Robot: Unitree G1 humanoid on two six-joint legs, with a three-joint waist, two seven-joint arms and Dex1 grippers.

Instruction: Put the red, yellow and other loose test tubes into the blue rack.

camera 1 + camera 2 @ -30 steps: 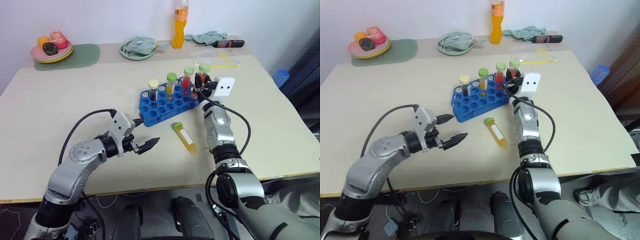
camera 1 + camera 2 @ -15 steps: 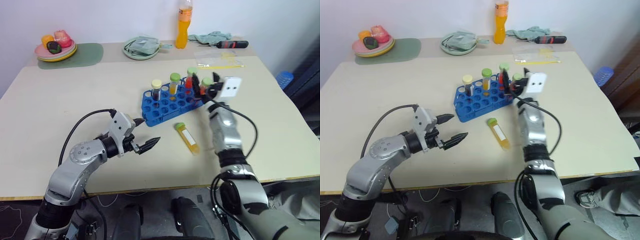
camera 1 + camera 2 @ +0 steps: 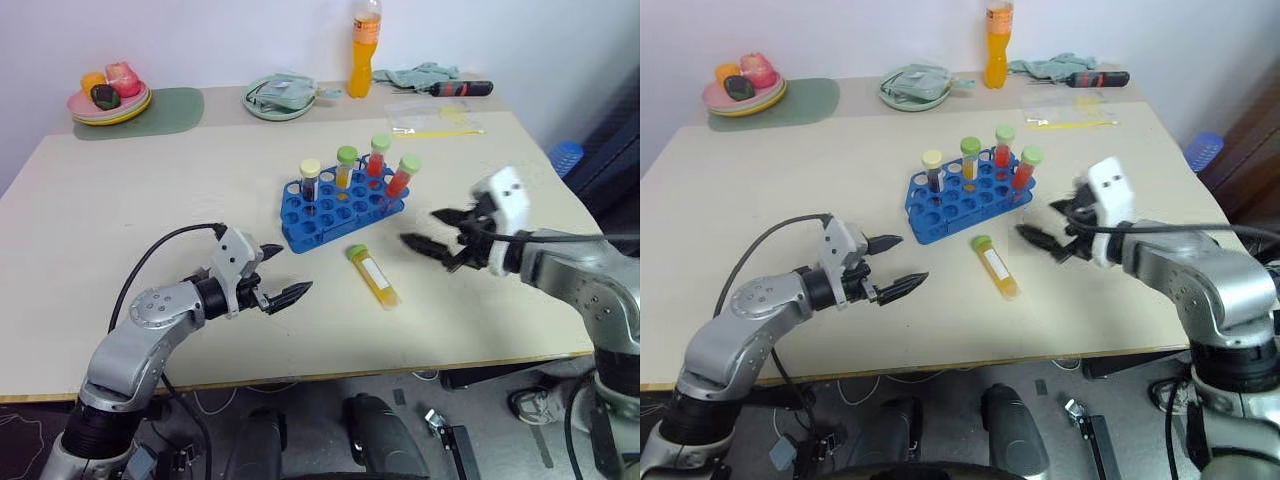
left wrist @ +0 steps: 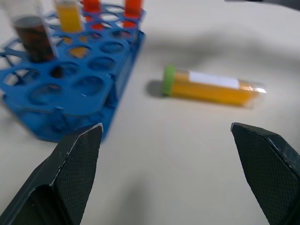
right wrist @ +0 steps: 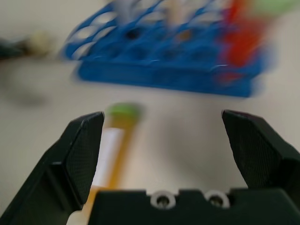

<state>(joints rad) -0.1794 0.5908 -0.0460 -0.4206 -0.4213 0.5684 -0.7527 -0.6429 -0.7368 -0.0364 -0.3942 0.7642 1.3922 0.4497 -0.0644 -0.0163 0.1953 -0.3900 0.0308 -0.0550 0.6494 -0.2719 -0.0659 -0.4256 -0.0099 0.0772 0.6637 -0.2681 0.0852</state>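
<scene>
Jaws: both grippers standing apart, gripping nothing
Left gripper [image 3: 283, 281]: hovering beside blue rack [image 3: 340, 209]
Right gripper [image 3: 437, 236]: hovering near yellow tube [image 3: 374, 275]
Yellow tube: lying on table [image 3: 120, 210]

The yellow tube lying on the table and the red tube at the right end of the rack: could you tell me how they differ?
The yellow tube lies flat on the table, loose, in front of the blue rack; the red tube stands in a rack hole, leaning slightly. The yellow tube holds yellow-orange liquid and shows a white label; the red tube holds red liquid. Both have green caps.
</scene>
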